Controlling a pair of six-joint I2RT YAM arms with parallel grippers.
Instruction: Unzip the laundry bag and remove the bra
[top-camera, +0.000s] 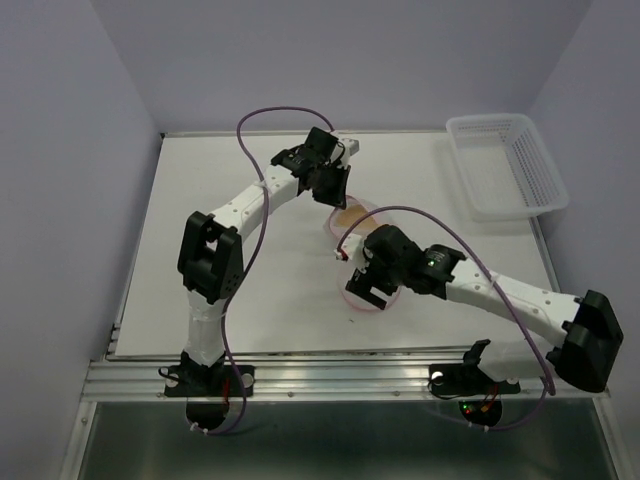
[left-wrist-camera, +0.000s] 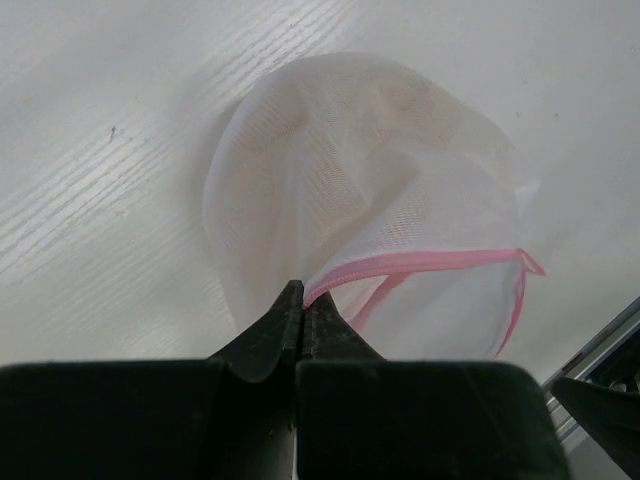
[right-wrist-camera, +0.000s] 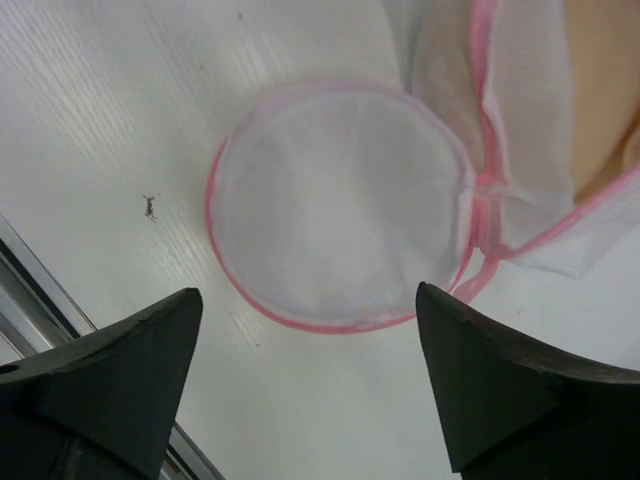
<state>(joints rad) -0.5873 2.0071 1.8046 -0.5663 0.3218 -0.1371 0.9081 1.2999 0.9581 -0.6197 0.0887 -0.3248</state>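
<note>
Mesh laundry bag (right-wrist-camera: 340, 200) lies unzipped on the table (right-wrist-camera: 90, 90), mid-surface: one disc is flat, the other is raised on its far side. Left gripper (left-wrist-camera: 303, 297): fingers pressed together, pinching the pink rim of the raised half. Right gripper (right-wrist-camera: 308, 293): fingers spread wide, nothing held, hovering over the flat disc, which appears empty. Bra (right-wrist-camera: 605, 100), tan, sits in the raised half, beyond the hinge from the right gripper. Judgement: the right arm is free and close by, so its reach should go farther out, past the hinge and into the opening.
</note>
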